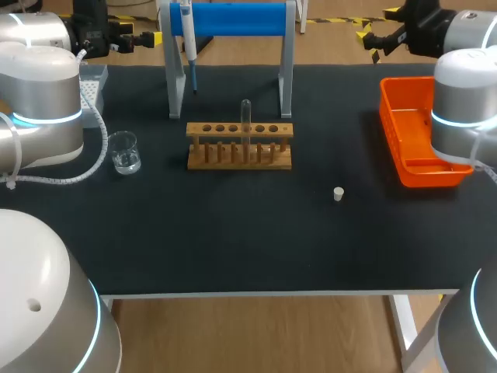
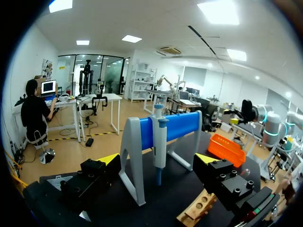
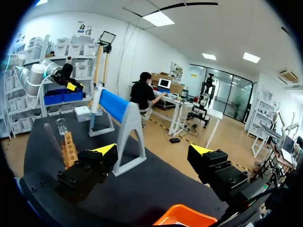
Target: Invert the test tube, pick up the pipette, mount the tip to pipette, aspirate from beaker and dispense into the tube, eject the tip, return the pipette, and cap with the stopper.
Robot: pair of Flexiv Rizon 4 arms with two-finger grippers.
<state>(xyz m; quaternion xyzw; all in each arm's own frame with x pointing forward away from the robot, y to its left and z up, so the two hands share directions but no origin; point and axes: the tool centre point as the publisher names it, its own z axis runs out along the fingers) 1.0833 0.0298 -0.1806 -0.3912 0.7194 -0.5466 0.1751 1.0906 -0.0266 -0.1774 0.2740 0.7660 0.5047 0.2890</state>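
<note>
Toward the far middle of the table (image 1: 233, 233), the test tube (image 1: 245, 116) is standing upright in one hole of the wooden rack (image 1: 239, 146), rising well above it. As thin clear glass it is probably weighing very little, stiff, slick and easy to crack, so a gentle pinch on the bare length above the rack is looking like the safest hold. Which end is pointing up I cannot tell. The left claw (image 2: 157, 160) is hanging spread and empty at the far left, facing the pipette (image 2: 160, 142) on the blue stand (image 2: 182, 124). The right claw (image 3: 154, 150) is hanging spread and empty at the far right, beyond the orange bin (image 1: 415, 132). The stopper (image 1: 338, 193) is lying nearer, right of the rack, and the beaker (image 1: 124, 151) is sitting to its left.
</note>
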